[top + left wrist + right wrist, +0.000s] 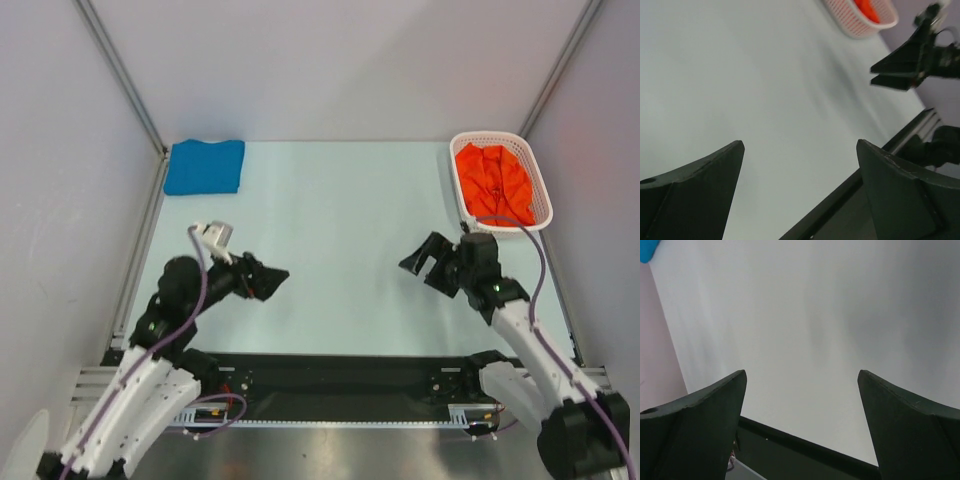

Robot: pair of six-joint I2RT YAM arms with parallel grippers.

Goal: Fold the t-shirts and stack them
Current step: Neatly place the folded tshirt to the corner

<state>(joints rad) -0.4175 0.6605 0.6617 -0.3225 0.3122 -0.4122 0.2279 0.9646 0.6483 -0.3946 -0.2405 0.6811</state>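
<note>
A folded blue t-shirt [205,166] lies at the table's far left corner; a sliver of it shows in the right wrist view [647,249]. The orange-red t-shirt [493,183] lies crumpled inside the white lattice basket [540,190] at the far right; it also shows in the left wrist view [867,9]. My left gripper [270,277] is open and empty above the near left of the table. My right gripper [422,260] is open and empty above the near right, just in front of the basket. Both wrist views show only bare table between the jaws.
The pale table [330,230] has grey walls on three sides with metal corner posts. A black strip [340,375] runs along the near edge between the arm bases. The right gripper [900,67] shows in the left wrist view.
</note>
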